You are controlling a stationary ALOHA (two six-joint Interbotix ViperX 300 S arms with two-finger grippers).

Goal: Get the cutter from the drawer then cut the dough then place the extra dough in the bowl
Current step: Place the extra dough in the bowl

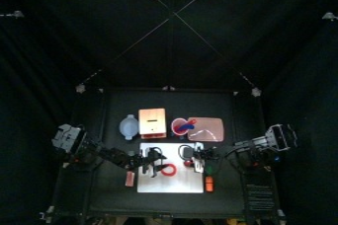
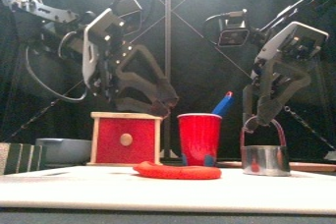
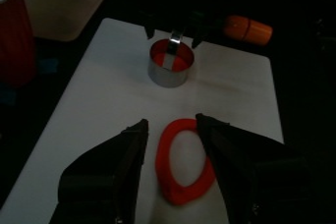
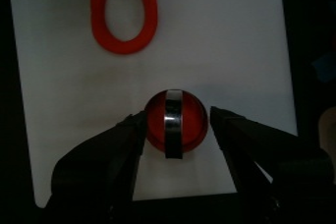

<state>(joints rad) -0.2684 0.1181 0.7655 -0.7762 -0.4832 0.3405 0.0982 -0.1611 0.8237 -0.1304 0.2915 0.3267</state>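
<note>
A red dough ring (image 2: 178,171) lies flat on the white cutting board (image 3: 92,120). In the left wrist view the dough ring (image 3: 184,161) shows between the jaws of my left gripper (image 3: 171,125), which hangs open well above it. The round metal cutter (image 2: 265,159) stands on the board's right part with a red dough disc inside it (image 4: 175,122). My right gripper (image 4: 178,118) hovers just over the cutter, jaws spread to either side of its wire handle, gripping nothing.
The wooden box with the red drawer front (image 2: 126,140) stands behind the board at the left, the blue-grey bowl (image 2: 62,149) further left. A red cup (image 2: 199,138) holding a blue knife (image 2: 223,102) stands behind the middle. An orange object (image 3: 247,28) lies off the board's edge.
</note>
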